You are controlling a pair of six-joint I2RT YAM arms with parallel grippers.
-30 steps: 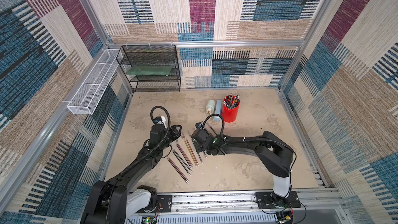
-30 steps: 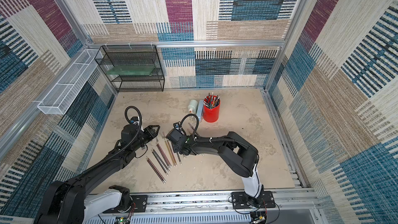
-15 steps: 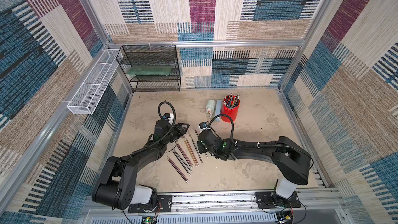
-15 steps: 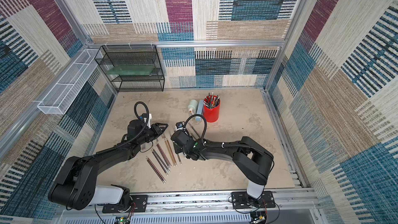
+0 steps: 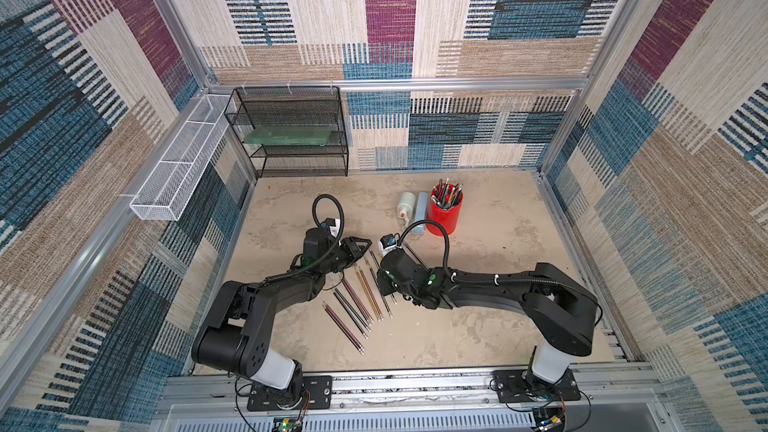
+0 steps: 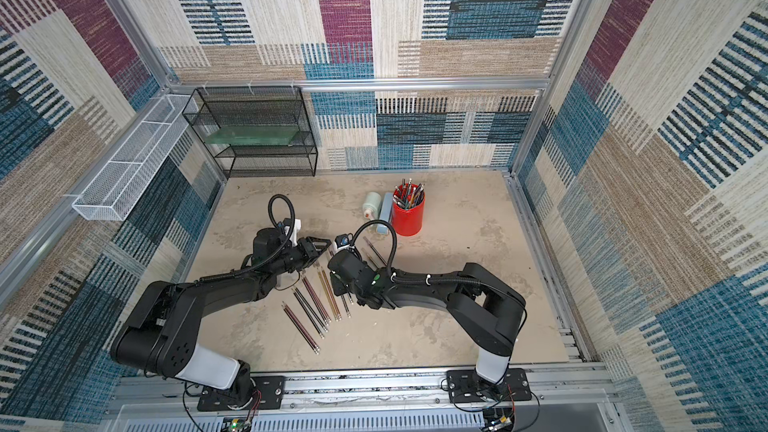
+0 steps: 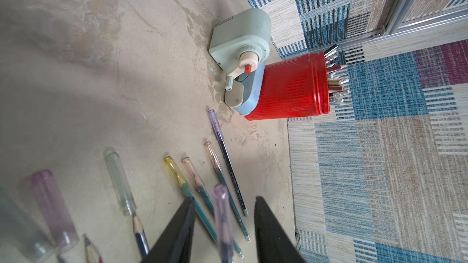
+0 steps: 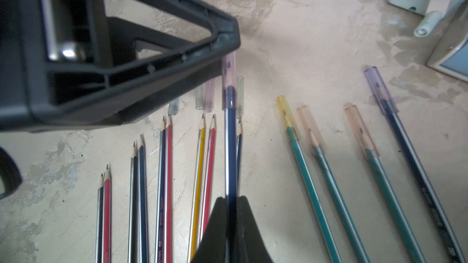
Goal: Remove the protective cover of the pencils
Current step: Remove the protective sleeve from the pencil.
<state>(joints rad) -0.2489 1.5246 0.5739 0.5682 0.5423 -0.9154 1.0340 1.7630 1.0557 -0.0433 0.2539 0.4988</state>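
Note:
My right gripper [image 8: 231, 198] is shut on a dark blue pencil [image 8: 231, 148], held off the table. A pink see-through cover [image 8: 229, 82] sits on its sharpened tip. My left gripper [image 7: 224, 198] is open, one finger on each side of that cover [image 7: 222, 213], with a gap on both sides. In a top view the left gripper [image 5: 365, 241] points toward the right wrist. Several bare pencils [image 8: 164, 173] lie in a row on the table [image 5: 357, 305], with loose covers [image 8: 209, 94] beyond their tips. Several capped pencils [image 8: 316, 185] lie beside them.
A red cup [image 5: 445, 209] full of pens and pencils stands at the back, with a pale green sharpener [image 5: 406, 204] and a blue one [image 5: 420, 211] beside it. A black mesh shelf [image 5: 291, 130] and a white wire basket [image 5: 178, 164] line the back left.
My left gripper has reached toward the right gripper and its jaws have narrowed around the cover. The right gripper has kept its hold on the pencil and shifted slightly.

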